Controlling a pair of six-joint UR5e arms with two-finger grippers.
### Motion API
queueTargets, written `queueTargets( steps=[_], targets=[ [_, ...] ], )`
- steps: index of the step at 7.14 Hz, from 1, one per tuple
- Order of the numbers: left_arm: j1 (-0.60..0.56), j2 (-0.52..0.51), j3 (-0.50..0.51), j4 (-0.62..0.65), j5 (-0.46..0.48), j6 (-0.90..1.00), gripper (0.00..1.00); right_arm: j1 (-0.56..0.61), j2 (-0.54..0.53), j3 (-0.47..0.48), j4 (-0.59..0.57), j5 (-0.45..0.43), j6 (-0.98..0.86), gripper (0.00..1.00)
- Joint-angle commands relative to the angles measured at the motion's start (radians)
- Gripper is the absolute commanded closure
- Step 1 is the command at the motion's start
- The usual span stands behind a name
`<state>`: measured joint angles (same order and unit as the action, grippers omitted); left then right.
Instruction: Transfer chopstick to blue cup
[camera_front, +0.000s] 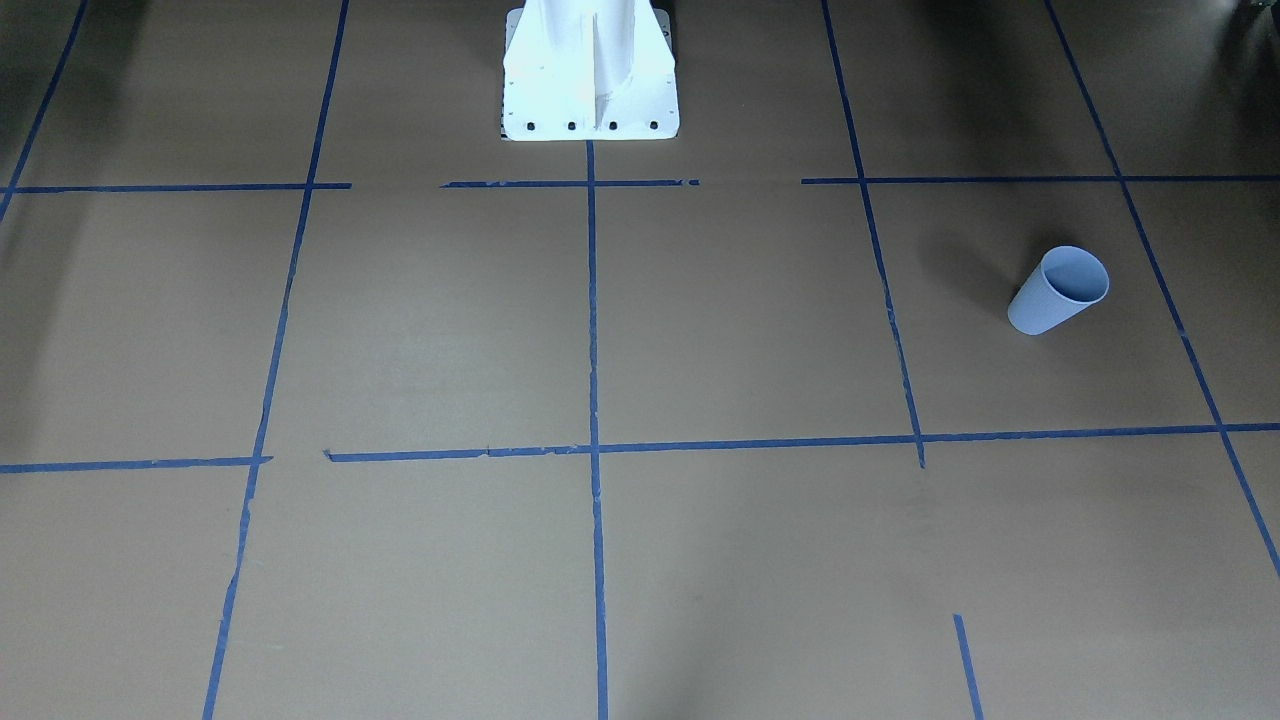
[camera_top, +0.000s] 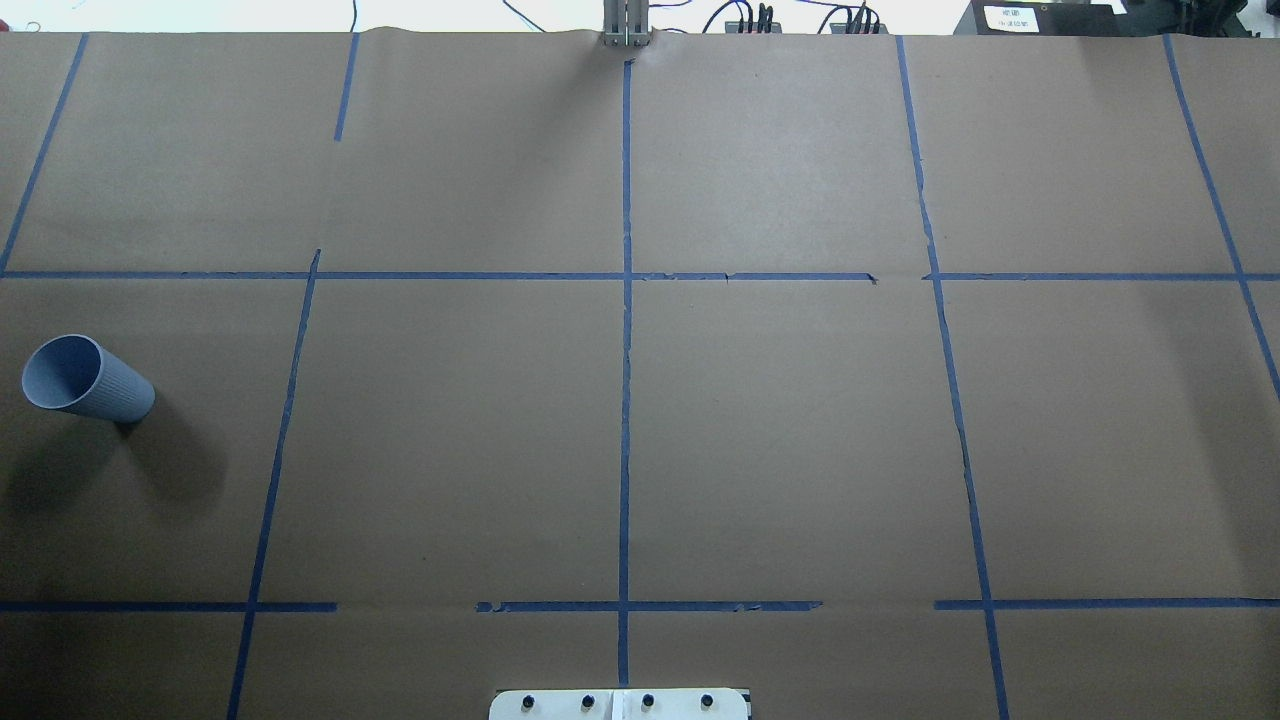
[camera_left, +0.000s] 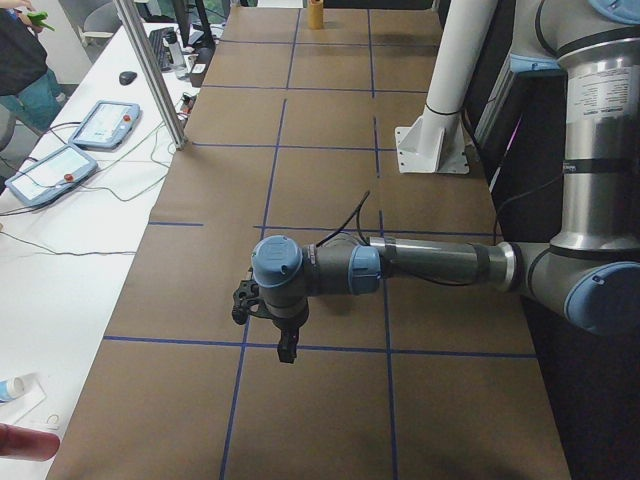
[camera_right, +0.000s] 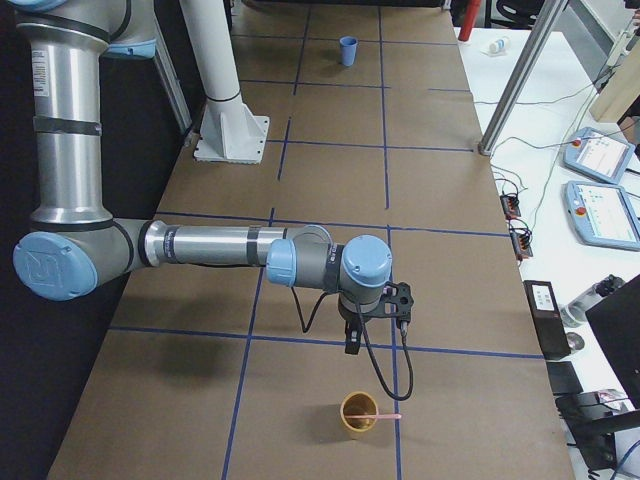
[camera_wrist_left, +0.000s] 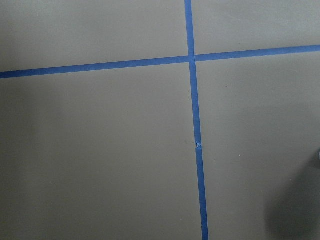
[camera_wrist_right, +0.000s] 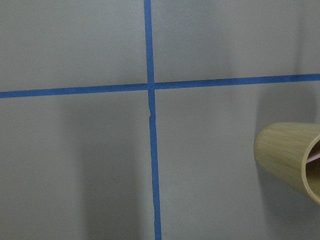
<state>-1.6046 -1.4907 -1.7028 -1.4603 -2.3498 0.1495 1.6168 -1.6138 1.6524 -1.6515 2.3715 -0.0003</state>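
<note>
Exterior right view is showing my right gripper (camera_right: 351, 343) hanging fingers-down over the table (camera_right: 320, 180), near the tan cup (camera_right: 358, 414) but not touching it. From this side angle I cannot tell how far its jaws are parted, but they are not gripping anything. The chopstick (camera_right: 388, 416) is leaning inside that tan cup at my right end of the table, its pink end poking over the rim, which I am judging leaves a free end to pinch. The blue cup (camera_right: 347, 50) is standing mouth-up well apart, at my left end, ready to receive. My left gripper (camera_left: 286, 350) is hovering above the blue tape lines (camera_wrist_left: 192, 57), and its opening is equally unreadable. I am guessing both arms are waiting at opposite ends of the table because the stick must cross from one side to the other.
</note>
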Motion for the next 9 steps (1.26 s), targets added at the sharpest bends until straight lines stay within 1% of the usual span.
queueTargets(
  steps=[1,7,8,9],
  targets=[
    [-0.002,0.000,-0.006,0.000,0.000,0.002,0.00,0.000,0.000,0.000,0.004,-0.001,0.006,0.01],
    [-0.002,0.000,-0.009,-0.002,-0.006,-0.001,0.00,0.000,0.000,0.001,0.006,0.002,0.008,0.01],
    [0.000,0.000,-0.023,-0.029,-0.011,-0.001,0.00,0.000,0.002,0.004,0.004,0.003,0.010,0.01],
    [0.014,0.001,-0.029,-0.104,-0.029,-0.060,0.00,0.000,0.002,0.007,0.004,0.003,0.013,0.01]
  ],
)
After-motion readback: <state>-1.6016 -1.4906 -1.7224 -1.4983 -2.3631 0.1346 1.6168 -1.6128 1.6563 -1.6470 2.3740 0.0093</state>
